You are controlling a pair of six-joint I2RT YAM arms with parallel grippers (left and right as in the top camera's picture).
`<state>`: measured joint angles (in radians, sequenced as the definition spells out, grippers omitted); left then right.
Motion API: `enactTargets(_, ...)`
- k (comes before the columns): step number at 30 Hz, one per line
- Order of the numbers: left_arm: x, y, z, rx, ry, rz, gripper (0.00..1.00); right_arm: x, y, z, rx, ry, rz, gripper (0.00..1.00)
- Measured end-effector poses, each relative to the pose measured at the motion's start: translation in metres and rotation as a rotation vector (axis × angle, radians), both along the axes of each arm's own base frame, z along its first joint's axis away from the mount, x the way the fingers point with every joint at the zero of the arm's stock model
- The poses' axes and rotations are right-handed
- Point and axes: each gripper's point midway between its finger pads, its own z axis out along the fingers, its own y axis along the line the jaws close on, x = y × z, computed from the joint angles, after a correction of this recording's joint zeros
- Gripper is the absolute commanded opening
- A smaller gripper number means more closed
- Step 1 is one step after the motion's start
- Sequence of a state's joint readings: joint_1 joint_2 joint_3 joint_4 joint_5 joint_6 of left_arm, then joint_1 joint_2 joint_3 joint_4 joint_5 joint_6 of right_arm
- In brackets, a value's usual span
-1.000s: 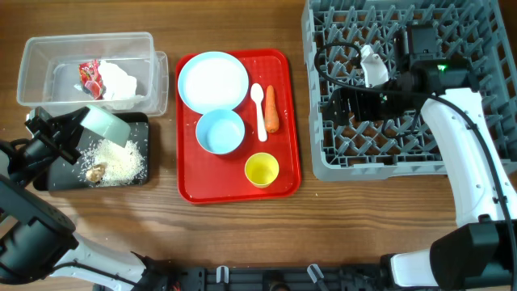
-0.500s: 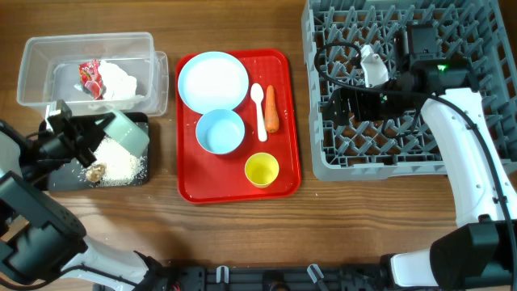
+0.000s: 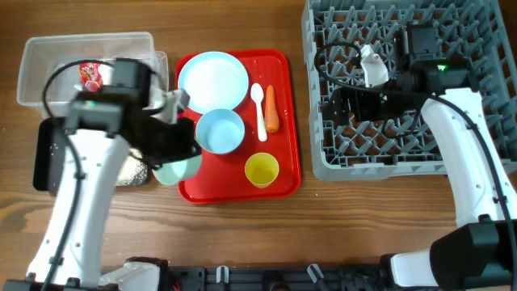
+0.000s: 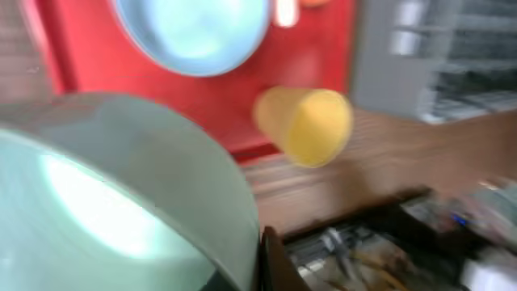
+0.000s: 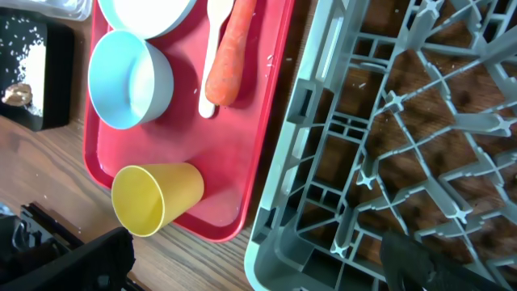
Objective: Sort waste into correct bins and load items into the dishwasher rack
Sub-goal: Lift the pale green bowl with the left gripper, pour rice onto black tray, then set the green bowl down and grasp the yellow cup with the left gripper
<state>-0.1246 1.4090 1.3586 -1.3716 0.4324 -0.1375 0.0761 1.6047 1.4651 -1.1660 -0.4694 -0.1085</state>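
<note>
My left gripper is shut on the pale green bowl and holds it over the red tray's left front edge; the bowl fills the lower left of the left wrist view. The white plate, blue bowl, white spoon, carrot and yellow cup lie on the red tray. The wrapper lies in the clear tub. Rice and the brown lump lie on the black tray. My right gripper is open and empty over the rack.
My left arm crosses above the black tray and hides most of it. The rack's left wall stands close to the red tray's right edge. Bare wood runs along the table's front.
My left arm has swung right from over the black tray, carrying the green bowl to the red tray's left front edge. The right arm has not moved.
</note>
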Motion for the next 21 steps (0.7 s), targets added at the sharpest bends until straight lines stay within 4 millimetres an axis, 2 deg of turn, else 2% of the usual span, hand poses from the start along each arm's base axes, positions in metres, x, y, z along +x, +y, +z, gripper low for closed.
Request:
enactTargets(3, 0.007, -0.025, -0.023, 0.11, -0.035, 0.031, 0.04, 0.001, 0.0, 0.0, 0.001, -0.004, 0.0, 1.0)
enactTargets(4, 0.005, -0.031, -0.04, 0.155, -0.03, 0.06, 0.04, 0.001, 0.0, 0.0, 0.0, -0.002, 0.0, 1.0)
enactTargets(5, 0.004, -0.031, -0.049, 0.176, -0.026, 0.078, 0.04, 0.001, 0.0, 0.0, 0.001, -0.003, 0.0, 1.0)
enactTargets(6, 0.012, -0.035, -0.059, 0.177, -0.065, 0.103, 0.04, 0.001, 0.0, 0.0, 0.0, -0.002, 0.0, 1.0)
enactTargets(8, 0.006, -0.034, -0.099, 0.216, -0.031, 0.144, 0.04, 0.001, 0.0, 0.0, 0.0, -0.003, 0.0, 1.0)
enactTargets(10, 0.016, -0.036, -0.111, 0.208, -0.056, 0.168, 0.04, 0.002, 0.0, 0.0, 0.001, -0.007, 0.0, 1.0)
enactTargets(15, 0.009, -0.037, -0.149, 0.27, 0.049, 0.149, 0.04, 0.002, 0.0, 0.0, 0.001, -0.008, 0.0, 1.0)
enactTargets(16, 0.007, -0.038, -0.156, 0.282, 0.069, 0.142, 0.08, 0.002, 0.0, 0.0, 0.001, -0.008, 0.0, 1.0)
enactTargets(17, 0.006, -0.038, -0.158, 0.287, 0.077, 0.139, 0.19, 0.002, 0.0, 0.0, 0.001, -0.008, 0.0, 1.0)
enactTargets(18, 0.005, -0.038, -0.159, 0.29, 0.078, 0.14, 0.38, 0.002, 0.0, 0.0, 0.001, -0.008, 0.0, 1.0)
enactTargets(21, -0.001, -0.035, -0.161, 0.305, 0.107, 0.144, 0.42, 0.002, 0.0, 0.0, 0.001, -0.008, 0.0, 1.0)
